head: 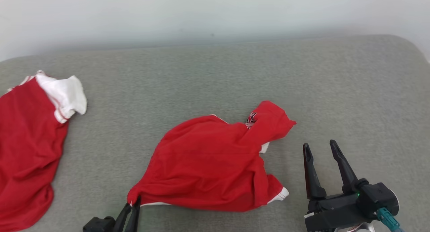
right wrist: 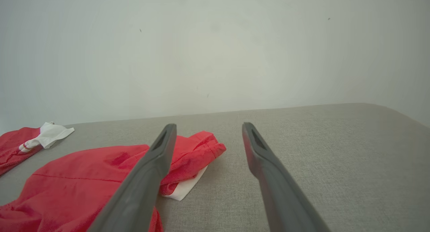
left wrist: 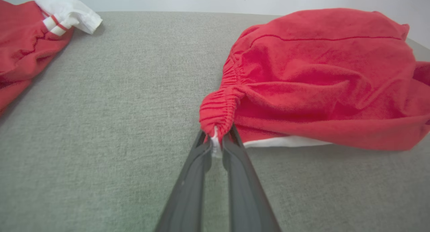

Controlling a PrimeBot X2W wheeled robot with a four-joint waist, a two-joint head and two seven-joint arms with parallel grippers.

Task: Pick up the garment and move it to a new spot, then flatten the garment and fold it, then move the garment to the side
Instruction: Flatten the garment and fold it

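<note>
The garment [head: 208, 164] is a crumpled red piece with white trim, lying at the middle front of the grey padded surface [head: 235, 70]. My left gripper [head: 134, 202] is shut on its near left corner; in the left wrist view the fingertips pinch the gathered red waistband [left wrist: 216, 111], with my left gripper [left wrist: 216, 141] closed around it. The garment [left wrist: 322, 77] bulges up to the right of that pinch. My right gripper [head: 320, 145] stands open just right of the garment, fingers apart and nothing between them. In the right wrist view my right gripper [right wrist: 208, 126] hovers to the right of the garment's [right wrist: 74, 181] right end.
A second red garment with a white sleeve [head: 30, 141] lies at the left edge, also seen as the other red garment [left wrist: 23, 47] in the left wrist view. A pale wall [head: 215, 13] backs the surface. Bare grey padding [head: 352, 97] stretches to the right.
</note>
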